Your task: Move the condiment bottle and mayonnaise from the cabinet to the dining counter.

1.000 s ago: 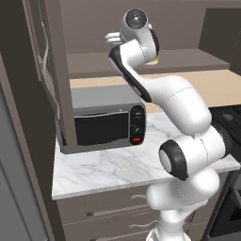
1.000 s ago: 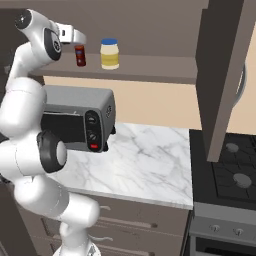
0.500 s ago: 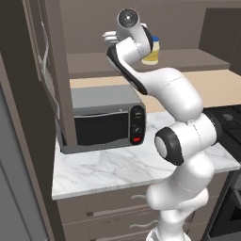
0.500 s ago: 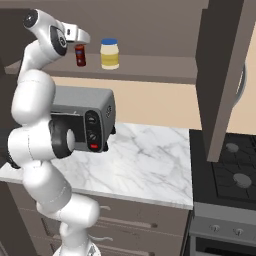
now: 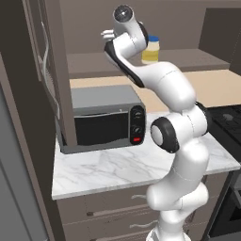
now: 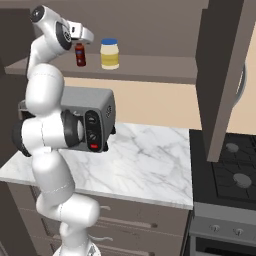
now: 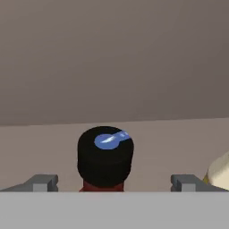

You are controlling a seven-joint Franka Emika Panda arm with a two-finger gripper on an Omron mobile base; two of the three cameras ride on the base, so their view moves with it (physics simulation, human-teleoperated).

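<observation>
You had the small dark red-brown condiment bottle (image 6: 80, 54) with its black cap standing upright on the inner shelf (image 6: 150, 67) of the dark grey-brown wall cabinet (image 6: 222, 75), just left of the squat mayonnaise jar (image 6: 110, 54) with the blue lid. In the hand view the bottle's cap (image 7: 105, 154) sat between the two grey fingertips (image 7: 42, 182), nearer the left one, and the pale side of the jar (image 7: 220, 172) showed beyond the right fingertip. The gripper (image 6: 84, 36) stood wide apart and clamped on nothing; it hung just above and beside the bottle's top, without touching it as far as you could see.

Below the shelf ran a tan wall, and under it a white marble desk (image 6: 145, 165) with grey veins carried a grey toaster oven (image 5: 106, 117) with a dark glass door. Base drawers with horizontal handles sat beneath the desk, and a dark stove (image 6: 235, 170) with round burners stood to the right. One cabinet door (image 5: 56, 70) hung open on the left, another on the right.

You could count one bottle, one jar, one toaster oven, one stove and two open doors.

Against the frame a second earlier, the arm had straightened upward and the hand had swung in toward the shelf, closer to the bottle. The bottle and jar stood where they were, and the gripper was just as wide.
</observation>
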